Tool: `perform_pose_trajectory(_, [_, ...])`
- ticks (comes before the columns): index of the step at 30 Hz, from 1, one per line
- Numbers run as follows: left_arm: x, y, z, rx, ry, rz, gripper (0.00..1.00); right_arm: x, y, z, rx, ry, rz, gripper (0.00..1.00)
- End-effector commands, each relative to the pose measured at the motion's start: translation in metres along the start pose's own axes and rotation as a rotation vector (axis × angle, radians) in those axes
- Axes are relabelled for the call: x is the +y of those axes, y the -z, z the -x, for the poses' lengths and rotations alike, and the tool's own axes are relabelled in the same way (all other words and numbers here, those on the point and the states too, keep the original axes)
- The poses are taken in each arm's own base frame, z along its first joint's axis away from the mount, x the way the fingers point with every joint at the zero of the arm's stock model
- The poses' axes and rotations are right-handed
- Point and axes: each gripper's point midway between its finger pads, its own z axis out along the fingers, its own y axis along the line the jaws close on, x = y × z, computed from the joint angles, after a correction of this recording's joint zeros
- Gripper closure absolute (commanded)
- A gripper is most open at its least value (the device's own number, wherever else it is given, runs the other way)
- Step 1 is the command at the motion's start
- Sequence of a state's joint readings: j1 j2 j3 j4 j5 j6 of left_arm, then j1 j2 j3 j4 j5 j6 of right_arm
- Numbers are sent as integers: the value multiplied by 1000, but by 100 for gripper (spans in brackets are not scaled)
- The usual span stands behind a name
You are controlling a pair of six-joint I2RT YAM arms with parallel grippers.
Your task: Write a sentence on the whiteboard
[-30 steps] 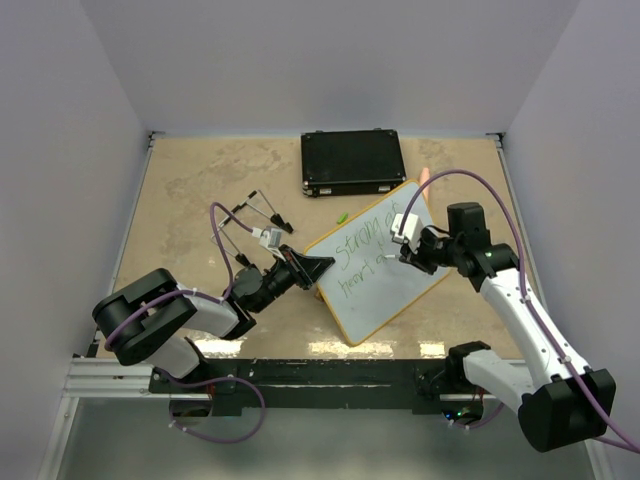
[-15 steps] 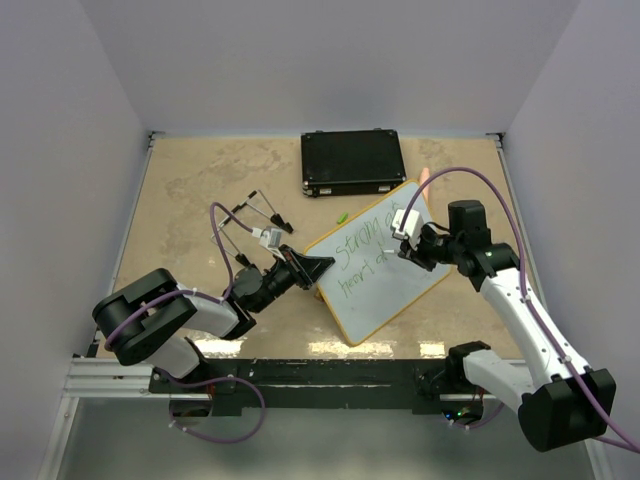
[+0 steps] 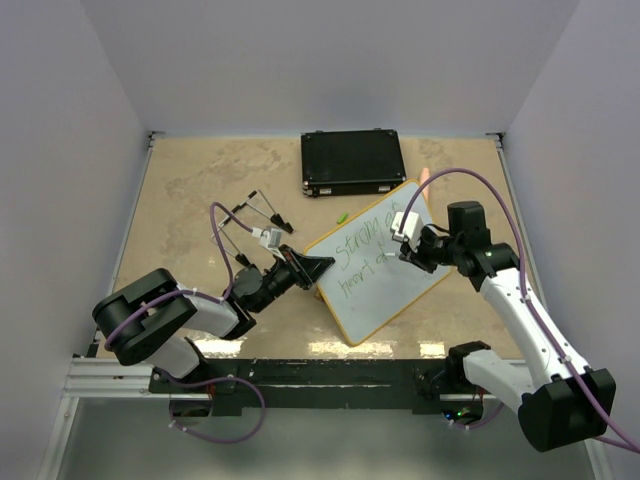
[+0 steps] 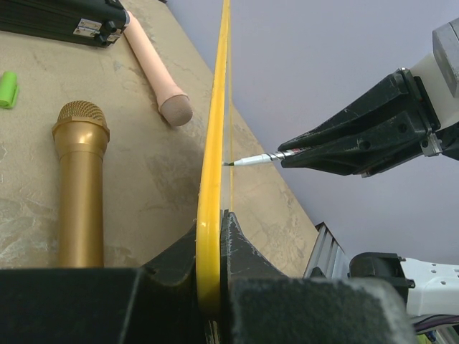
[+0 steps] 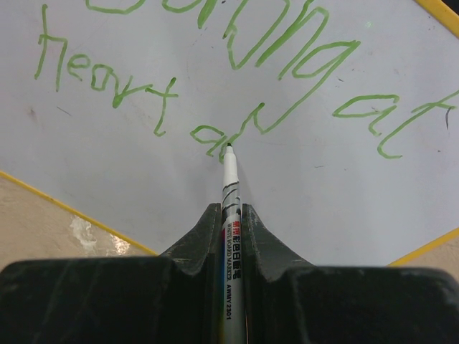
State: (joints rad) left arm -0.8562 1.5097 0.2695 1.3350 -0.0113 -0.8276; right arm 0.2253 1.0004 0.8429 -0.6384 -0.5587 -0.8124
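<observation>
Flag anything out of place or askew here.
The whiteboard lies askew, diagonal to the table, pinched at its rim by the left gripper. A small green piece, perhaps a marker cap, lies loose near the black case. Nothing looks spilled or damaged.

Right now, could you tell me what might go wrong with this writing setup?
1. The left gripper clamps the whiteboard by its rim only; pressure from the marker in the right gripper could twist or slip it.
2. If it drops, it would likely land on the microphone behind it.
3. The tip sits among the lettering and could smear it.
</observation>
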Motion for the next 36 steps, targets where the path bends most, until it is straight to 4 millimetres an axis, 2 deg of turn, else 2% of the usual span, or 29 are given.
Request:
perform_pose_trajectory(1, [7, 4, -11, 41, -114, -5, 100, -1, 5, -2, 14, 22, -22, 100])
perform_pose_trajectory(11, [7, 4, -11, 42, -114, -6, 100, 6, 5, -13, 45, 15, -7, 100])
perform_pose_trajectory(18, [7, 4, -11, 43, -115, -5, 100, 3, 6, -11, 43, 15, -23, 100])
perform_pose_trajectory(25, [6, 3, -11, 44, -118, -9, 100, -4, 18, 15, -29, 24, -59, 100])
perform_pose_trajectory(32, [8, 4, -12, 55, -131, -19, 100, -21, 46, 61, -144, 35, -120, 100])
perform_pose_trajectory(36, [11, 6, -14, 80, -179, -32, 100, -22, 48, 67, -194, -1, -113, 100])
